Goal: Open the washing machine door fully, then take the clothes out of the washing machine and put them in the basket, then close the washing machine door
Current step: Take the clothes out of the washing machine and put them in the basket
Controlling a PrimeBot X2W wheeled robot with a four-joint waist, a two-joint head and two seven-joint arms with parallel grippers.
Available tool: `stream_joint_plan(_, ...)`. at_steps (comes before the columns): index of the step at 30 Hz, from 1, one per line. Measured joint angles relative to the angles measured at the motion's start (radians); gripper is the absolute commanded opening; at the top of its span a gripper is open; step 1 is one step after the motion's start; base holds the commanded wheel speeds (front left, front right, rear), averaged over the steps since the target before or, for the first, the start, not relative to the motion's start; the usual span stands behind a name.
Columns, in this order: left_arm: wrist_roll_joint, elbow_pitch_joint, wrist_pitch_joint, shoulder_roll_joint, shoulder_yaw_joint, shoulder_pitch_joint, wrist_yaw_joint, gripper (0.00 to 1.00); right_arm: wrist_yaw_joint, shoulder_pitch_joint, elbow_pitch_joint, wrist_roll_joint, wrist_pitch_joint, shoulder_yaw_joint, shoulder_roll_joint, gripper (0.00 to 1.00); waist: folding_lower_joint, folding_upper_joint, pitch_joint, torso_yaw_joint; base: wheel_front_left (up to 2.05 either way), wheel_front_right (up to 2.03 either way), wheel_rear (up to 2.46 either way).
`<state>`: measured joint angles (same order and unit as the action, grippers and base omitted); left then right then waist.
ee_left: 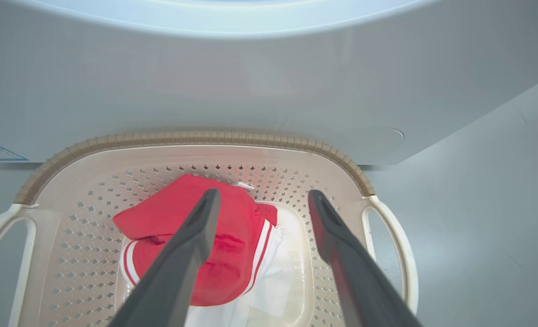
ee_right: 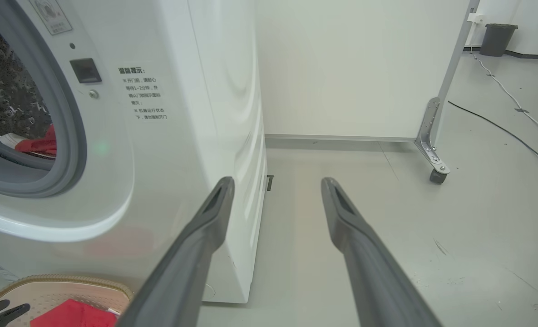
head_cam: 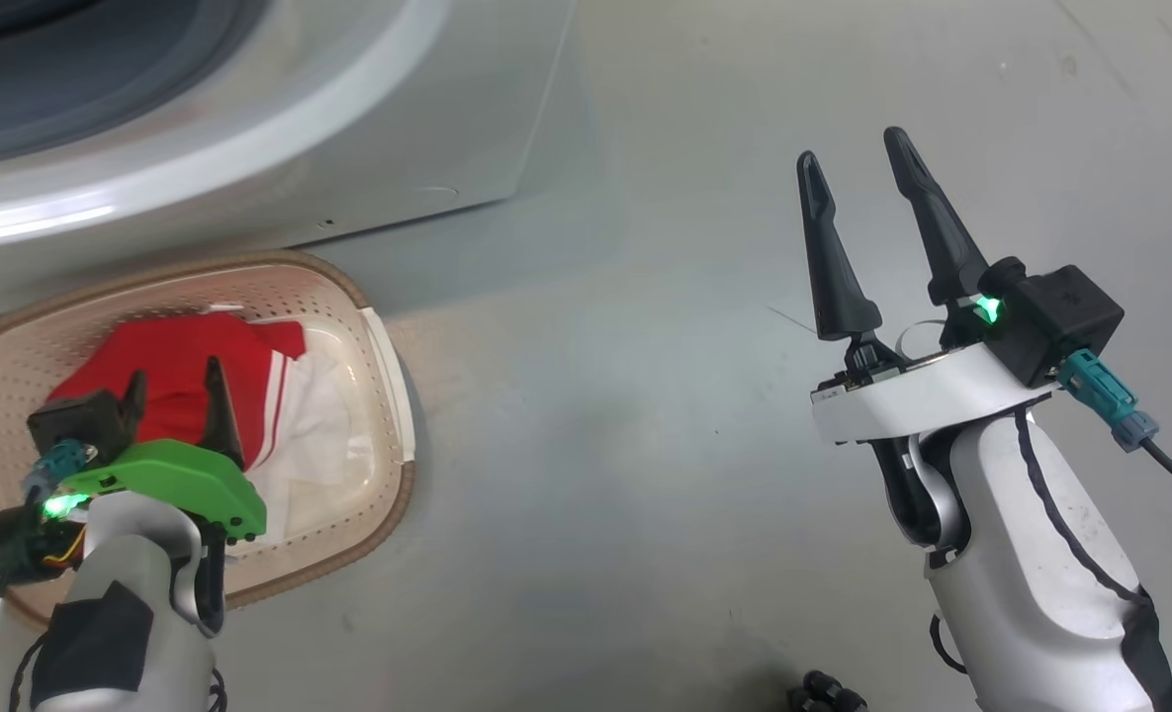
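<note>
The cream basket (head_cam: 388, 376) stands on the floor against the front of the white washing machine (head_cam: 368, 148). Red and white clothes (head_cam: 175, 346) lie in it. My left gripper (head_cam: 175, 369) hangs just above them, open, with nothing between its fingers; the left wrist view shows the gripper (ee_left: 264, 194) over the clothes (ee_left: 232, 254) and the basket (ee_left: 182, 136). My right gripper (head_cam: 851, 146) is open over bare floor to the right. In the right wrist view another piece of red clothing (ee_right: 39, 144) lies inside the drum, behind the grey seal (ee_right: 71, 136). The washing machine door is out of view.
A white partition panel on a caster wheel (ee_right: 436, 175) stands behind and right of the machine. Cables (ee_right: 500, 129) run across the grey floor, and a dark bin (ee_right: 498, 38) sits far back. Open floor (head_cam: 645, 445) lies right of the basket.
</note>
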<state>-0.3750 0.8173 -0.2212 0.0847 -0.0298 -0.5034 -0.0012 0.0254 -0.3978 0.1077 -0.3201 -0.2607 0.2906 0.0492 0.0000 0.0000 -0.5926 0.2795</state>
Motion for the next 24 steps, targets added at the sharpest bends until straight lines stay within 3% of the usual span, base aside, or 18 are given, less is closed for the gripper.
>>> stream_joint_plan(10, 0.065, -0.071, -0.028, -0.018, -0.070, 0.002, -0.021, 1.00, 0.018, 0.055, 0.063, 0.023, 0.000, -0.024, 0.002, 1.00, 0.0000, 0.0000, 0.107, -0.062, 0.00, 0.00, 0.00)
stream_joint_plan(24, 0.135, -0.258, -0.031, -0.030, -0.104, 0.068, -0.012, 1.00, 0.035, 0.150, 0.123, 0.024, 0.000, -0.056, 0.004, 1.00, 0.0000, 0.0000, 0.279, -0.151, 0.00, 0.00, 0.00)
